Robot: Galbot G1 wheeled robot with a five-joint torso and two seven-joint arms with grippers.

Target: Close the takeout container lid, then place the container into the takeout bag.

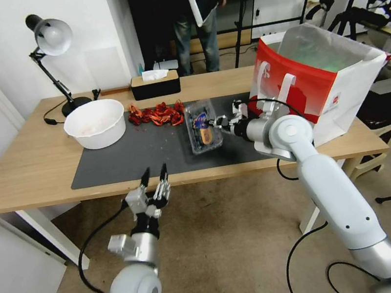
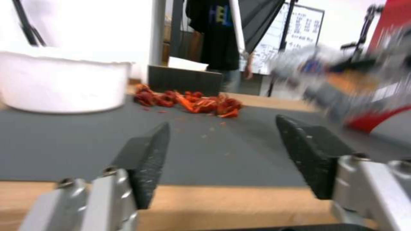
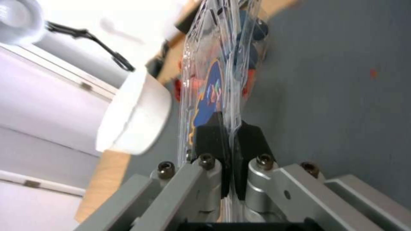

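Held in the air above the dark grey mat (image 1: 123,160) near the middle of the wooden table (image 1: 26,173), the small clear plastic clamshell takeout container (image 1: 202,126) with dark blueberries is looking closed or very nearly so: in the head view its clear hinged lid (image 1: 204,130), blue and orange label upward, is sitting down over the base. The right gripper (image 1: 212,123) is reaching in from the right, and in the right wrist view its black pads (image 3: 208,134) are pinching together on the thin clear rim of the container, lid edge and base edge appearing pressed between them. Whether the lid is fully snapped I cannot tell. Just to the right, at the table's right end, the large red and white paper takeout bag (image 1: 323,76) with flat white handles is standing upright with its mouth open, nothing from the task inside as far as I can see. So the closing step is looking done or almost done, and the carrying and placing into the bag is remaining. The left gripper (image 1: 154,174) is hanging at the near table edge, fingers apart, holding nothing. A round white bowl (image 1: 95,124) and a heap of red scraps (image 1: 157,114) are lying left of the container.
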